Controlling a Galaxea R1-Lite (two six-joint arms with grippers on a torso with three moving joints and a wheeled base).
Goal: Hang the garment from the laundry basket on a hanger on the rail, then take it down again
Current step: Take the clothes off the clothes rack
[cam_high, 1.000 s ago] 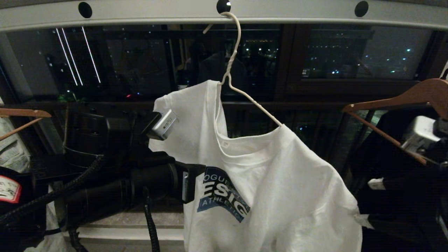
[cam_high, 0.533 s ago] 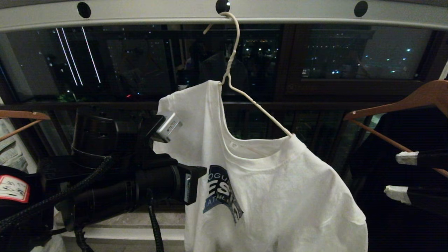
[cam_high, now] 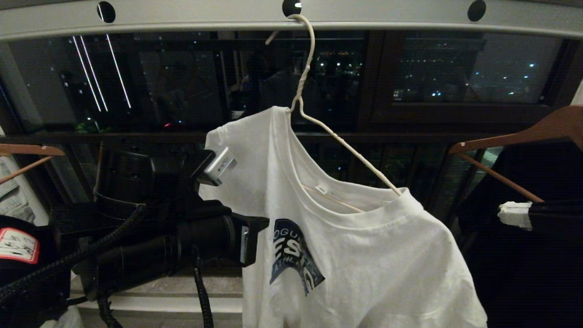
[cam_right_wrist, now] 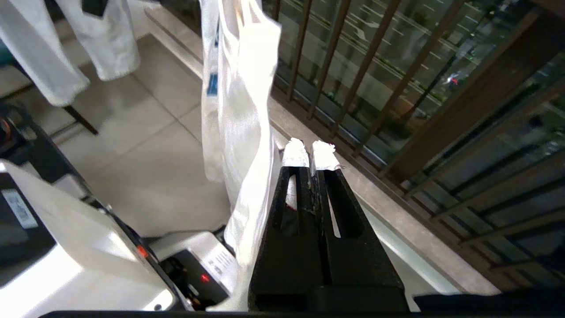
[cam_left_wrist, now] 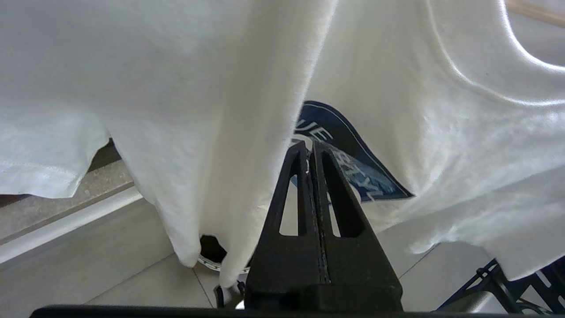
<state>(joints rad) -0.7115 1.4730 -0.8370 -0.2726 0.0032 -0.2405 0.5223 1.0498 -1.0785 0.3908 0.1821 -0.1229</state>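
Two claws: both clenched. The left claw [cam_left_wrist: 309,145] has its jaws pressed flat together. The right claw [cam_high: 512,214] has its white-taped tips together on nothing.
T-shirt location: the white T-shirt [cam_high: 364,255] hangs on the white wire hanger [cam_high: 337,136], whose hook sits in a round hole of the grey rail [cam_high: 387,16].
T-shirt seating: uneven. The left shoulder sits bunched high at the hanger neck. The right hanger arm is bare down to the collar and enters the neck opening there.
Left claw to T-shirt: the tips meet the cloth at the blue chest graphic, on the shirt's left edge. A loose fold hangs just beside the jaws. It cannot be seen whether cloth is pinched.
Right claw to T-shirt: to the right of the shirt, near it but not touching.
Risk 1: the shirt slides off the hanger. Likely cause: a pull by the left claw on a lopsided load.
Risk 2: the hook lifts out of the hole. Likely cause: an upward or sideways tug through the cloth.
Risk 3: the right claw snags on the brown wooden hanger [cam_high: 524,132] or the black garment [cam_high: 537,273] close beside it.
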